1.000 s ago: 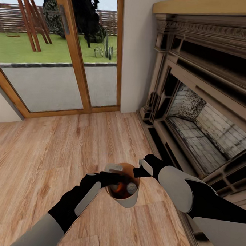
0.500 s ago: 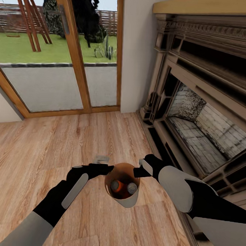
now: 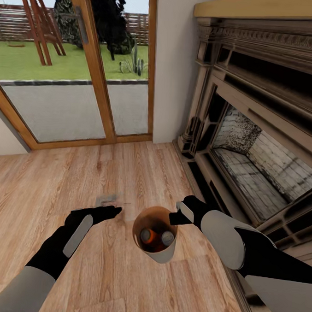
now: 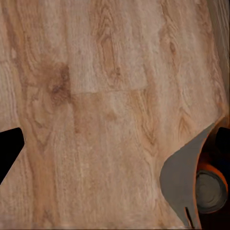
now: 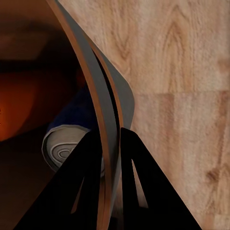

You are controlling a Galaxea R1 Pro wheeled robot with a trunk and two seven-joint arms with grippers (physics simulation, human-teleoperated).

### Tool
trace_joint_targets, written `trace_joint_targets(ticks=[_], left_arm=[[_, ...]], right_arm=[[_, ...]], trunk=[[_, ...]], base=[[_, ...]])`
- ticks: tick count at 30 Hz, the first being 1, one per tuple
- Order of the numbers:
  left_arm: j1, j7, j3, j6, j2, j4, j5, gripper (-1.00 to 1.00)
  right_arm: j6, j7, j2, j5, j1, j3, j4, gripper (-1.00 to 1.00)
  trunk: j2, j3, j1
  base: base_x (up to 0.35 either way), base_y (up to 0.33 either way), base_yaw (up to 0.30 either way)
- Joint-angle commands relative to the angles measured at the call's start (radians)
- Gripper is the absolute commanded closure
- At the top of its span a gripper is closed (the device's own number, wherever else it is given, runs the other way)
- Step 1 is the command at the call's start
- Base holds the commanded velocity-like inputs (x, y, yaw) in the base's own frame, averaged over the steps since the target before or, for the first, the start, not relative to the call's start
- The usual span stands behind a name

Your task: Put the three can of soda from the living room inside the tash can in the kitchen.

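Observation:
The grey trash can with a tan inside is in front of me on the wood floor of the living room. My right gripper is shut on its rim; its two black fingers straddle the wall. Inside the can lie cans of soda: an orange one and a silver-topped one, which is dark blue in the right wrist view. My left gripper hangs open and empty over the floor to the left of the trash can. One finger and an orange can show there.
A dark ornate fireplace runs along the right, close to my right arm. Wood-framed glass doors stand ahead, with a garden beyond. Bare wood floor spreads to the left and ahead.
My left gripper has drawn back to the left, from over the trash can's mouth to above the bare floor. The right gripper and the trash can have stayed put.

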Motion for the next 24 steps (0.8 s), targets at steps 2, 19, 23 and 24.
trace_joint_targets(ticks=[2, 19, 23, 24], left_arm=[[-0.002, 0.007, 0.017, -0.009, 0.001, 0.043, 0.001, -1.0], [-0.001, 0.028, 0.032, -0.082, -0.007, 0.26, 0.0, -1.0], [-0.001, 0.026, 0.034, -0.086, -0.006, 0.27, 0.001, -1.0], [-0.001, 0.026, 0.034, -0.086, -0.005, 0.271, 0.001, -1.0]], right_arm=[[-0.005, 0.008, 0.0, -0.015, 0.0, -0.017, -0.001, 1.0], [-0.06, 0.024, -0.015, -0.018, 0.0, -0.017, -0.008, 1.0], [-0.062, 0.024, -0.014, -0.018, 0.0, -0.016, -0.009, 1.0], [-0.062, 0.024, -0.013, -0.018, 0.0, -0.015, -0.009, 1.0]], trunk=[[0.0, 0.0, 0.0], [0.0, 0.0, 0.0], [0.0, 0.0, 0.0], [0.0, 0.0, 0.0]], base=[[0.0, 0.0, 0.0], [0.0, 0.0, 0.0], [0.0, 0.0, 0.0], [0.0, 0.0, 0.0]])
